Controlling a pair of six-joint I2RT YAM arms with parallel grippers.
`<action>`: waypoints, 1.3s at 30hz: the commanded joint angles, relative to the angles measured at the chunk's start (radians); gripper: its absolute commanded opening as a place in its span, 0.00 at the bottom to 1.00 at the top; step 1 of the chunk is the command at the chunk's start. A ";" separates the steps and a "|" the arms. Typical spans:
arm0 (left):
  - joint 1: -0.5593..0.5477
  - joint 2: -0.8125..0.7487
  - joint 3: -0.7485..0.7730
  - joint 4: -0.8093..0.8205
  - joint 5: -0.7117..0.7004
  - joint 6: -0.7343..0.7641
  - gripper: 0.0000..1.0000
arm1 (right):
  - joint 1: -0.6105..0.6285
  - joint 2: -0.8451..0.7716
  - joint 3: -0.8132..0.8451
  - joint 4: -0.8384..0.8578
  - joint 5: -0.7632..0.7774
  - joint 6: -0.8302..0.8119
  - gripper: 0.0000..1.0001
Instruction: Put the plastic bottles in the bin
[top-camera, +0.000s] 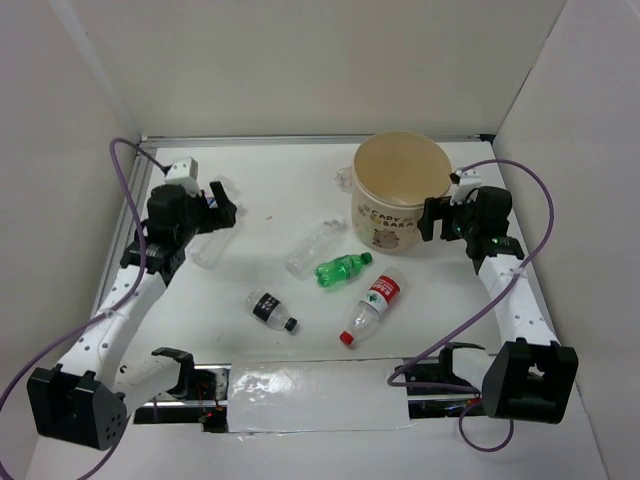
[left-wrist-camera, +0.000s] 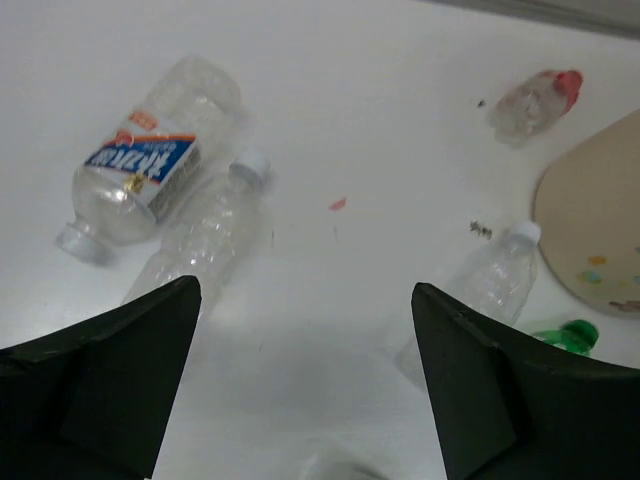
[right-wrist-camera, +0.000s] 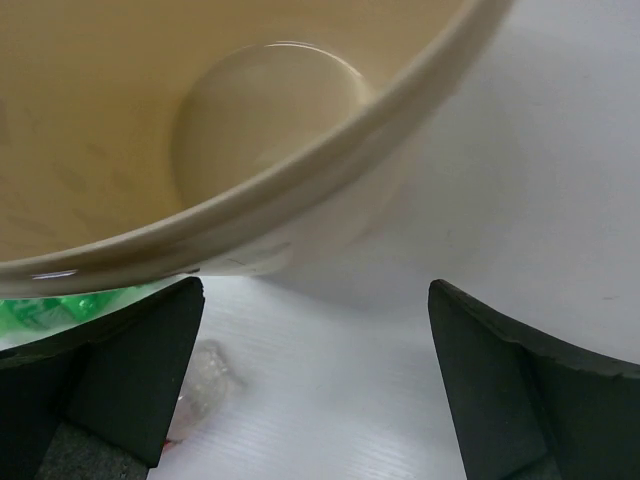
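My left hand (left-wrist-camera: 305, 290) is wide open, holding nothing — my right hand (right-wrist-camera: 315, 290) too, beside the bin (top-camera: 392, 222). The green bottle (top-camera: 343, 269), red-cap bottle (top-camera: 372, 307), black-label bottle (top-camera: 270, 310), one clear bottle (top-camera: 312, 247) and the other clear bottle (top-camera: 206, 250) lie on the table (top-camera: 440, 300).

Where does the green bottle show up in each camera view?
Top external: green bottle lies mid-table, nearer the bin than the arms.
Left wrist: green bottle at the lower right edge, below the bin.
Right wrist: green bottle is a sliver at the left edge, under the bin's rim.
Shared landmark: the bin.
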 joint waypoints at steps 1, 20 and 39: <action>0.022 0.036 0.127 -0.022 0.102 0.077 0.99 | -0.007 0.009 0.047 0.038 0.103 0.046 1.00; 0.022 0.374 0.299 -0.061 0.006 0.333 0.98 | -0.048 0.017 0.018 -0.078 -0.219 -0.189 1.00; 0.042 0.682 0.397 -0.068 -0.048 0.395 0.85 | -0.057 0.045 -0.004 -0.078 -0.219 -0.198 1.00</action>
